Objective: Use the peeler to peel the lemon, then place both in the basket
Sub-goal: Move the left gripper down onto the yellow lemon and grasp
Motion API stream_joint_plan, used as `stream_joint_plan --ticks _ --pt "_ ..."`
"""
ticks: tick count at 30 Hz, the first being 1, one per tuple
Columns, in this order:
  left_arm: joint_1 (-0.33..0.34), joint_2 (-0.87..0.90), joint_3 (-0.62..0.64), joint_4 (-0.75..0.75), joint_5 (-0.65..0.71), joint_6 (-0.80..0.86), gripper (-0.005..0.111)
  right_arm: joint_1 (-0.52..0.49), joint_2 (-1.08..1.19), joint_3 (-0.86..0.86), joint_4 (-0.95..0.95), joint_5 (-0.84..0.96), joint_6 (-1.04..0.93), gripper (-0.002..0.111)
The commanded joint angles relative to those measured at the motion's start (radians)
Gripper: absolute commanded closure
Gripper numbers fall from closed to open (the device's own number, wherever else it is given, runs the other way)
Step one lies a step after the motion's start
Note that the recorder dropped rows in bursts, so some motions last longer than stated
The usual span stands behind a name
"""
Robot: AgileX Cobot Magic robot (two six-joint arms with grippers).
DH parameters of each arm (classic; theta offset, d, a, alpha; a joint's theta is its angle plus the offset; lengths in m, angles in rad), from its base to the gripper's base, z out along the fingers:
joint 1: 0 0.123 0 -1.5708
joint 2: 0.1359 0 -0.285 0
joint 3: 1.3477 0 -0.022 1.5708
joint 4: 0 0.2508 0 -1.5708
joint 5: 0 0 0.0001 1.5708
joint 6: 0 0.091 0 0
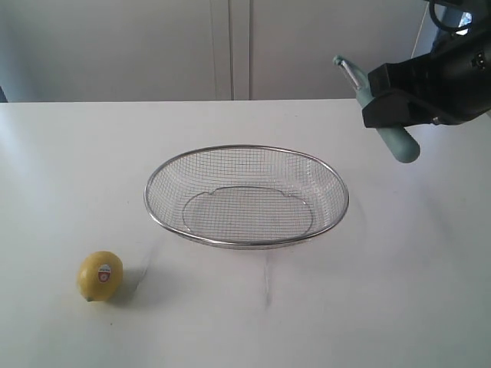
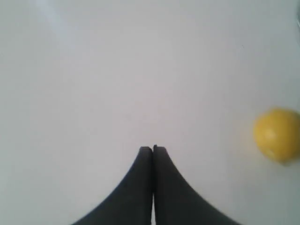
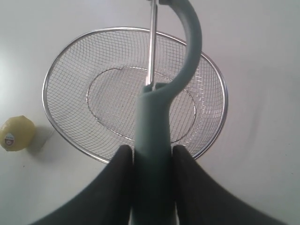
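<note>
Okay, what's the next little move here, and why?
Probably open the left gripper and ease it toward the lemon. The right gripper holds the peeler in the air, while the lemon sits loose on the table and the left gripper is shut on nothing, so it needs gripping before peeling.

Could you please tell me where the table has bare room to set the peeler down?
In the exterior view the table is bare to the right of the basket, below the held peeler, in the strip behind the basket, and between the lemon and the basket. Nowhere is crowded; only the basket fills the middle.
</note>
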State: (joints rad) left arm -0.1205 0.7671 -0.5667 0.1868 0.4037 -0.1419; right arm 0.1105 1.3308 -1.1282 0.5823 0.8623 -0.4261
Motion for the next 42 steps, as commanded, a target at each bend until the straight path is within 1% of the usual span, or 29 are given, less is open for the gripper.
stream_joint_plan --ticks 1,3,4,7,8,10,11,13,14,16,17,19,21,25,29,40,42 --pt "-0.052 0.161 -0.095 -0.475 0.23 0.509 0.107 -0.001 -0.001 0.002 0.015 -0.001 0.004 0.108" --pt "-0.066 0.222 -0.145 -0.622 0.298 0.664 0.107 -0.001 -0.001 0.002 0.015 -0.001 0.004 0.108" --pt "-0.083 0.273 -0.185 -0.69 0.339 0.75 0.107 -0.001 -0.001 0.002 0.015 -0.001 0.004 0.108" --pt "-0.118 0.341 -0.233 -0.691 0.356 0.752 0.106 -0.001 -0.001 0.002 0.015 0.001 0.004 0.108" --pt "-0.12 0.353 -0.233 -0.691 0.354 0.752 0.104 -0.001 -0.001 0.002 0.015 0.001 0.004 0.108" --pt "-0.122 0.382 -0.235 -0.691 0.346 0.735 0.096 -0.001 -0.001 0.002 0.015 0.001 0.004 0.108" --pt "-0.122 0.407 -0.235 -0.695 0.329 0.662 0.085 -0.001 -0.001 0.002 0.015 0.001 0.004 0.108" --pt "-0.122 0.436 -0.235 -0.695 0.307 0.587 0.067 -0.001 -0.001 0.002 0.015 0.001 0.004 0.108" --pt "-0.122 0.445 -0.235 -0.695 0.299 0.573 0.059 -0.001 -0.001 0.002 0.015 0.001 0.004 0.108" --pt "-0.122 0.477 -0.235 -0.695 0.268 0.558 0.032 -0.001 -0.001 0.002 0.015 0.001 0.004 0.108" --pt "-0.122 0.493 -0.235 -0.695 0.244 0.555 0.027 -0.001 -0.001 0.002 0.015 0.001 0.004 0.108" --pt "-0.122 0.53 -0.235 -0.695 0.184 0.492 0.026 -0.001 -0.001 0.002 0.015 0.001 0.004 0.108" --pt "-0.122 0.561 -0.235 -0.695 0.142 0.485 0.026 -0.001 -0.001 0.002 0.019 0.001 0.004 0.108" --pt "-0.122 0.617 -0.235 -0.691 0.124 0.513 0.026 -0.001 -0.001 0.002 0.04 0.001 0.004 0.108" --pt "-0.122 0.654 -0.235 -0.703 0.094 0.513 0.026 -0.001 -0.001 0.002 0.041 -0.001 0.004 0.108" --pt "-0.122 0.742 -0.235 -0.71 0.06 0.513 0.026 -0.001 -0.001 0.002 0.043 -0.003 0.004 0.108" --pt "-0.122 0.757 -0.235 -0.731 0.059 0.513 0.026 -0.001 -0.001 0.002 0.043 -0.003 0.004 0.108"
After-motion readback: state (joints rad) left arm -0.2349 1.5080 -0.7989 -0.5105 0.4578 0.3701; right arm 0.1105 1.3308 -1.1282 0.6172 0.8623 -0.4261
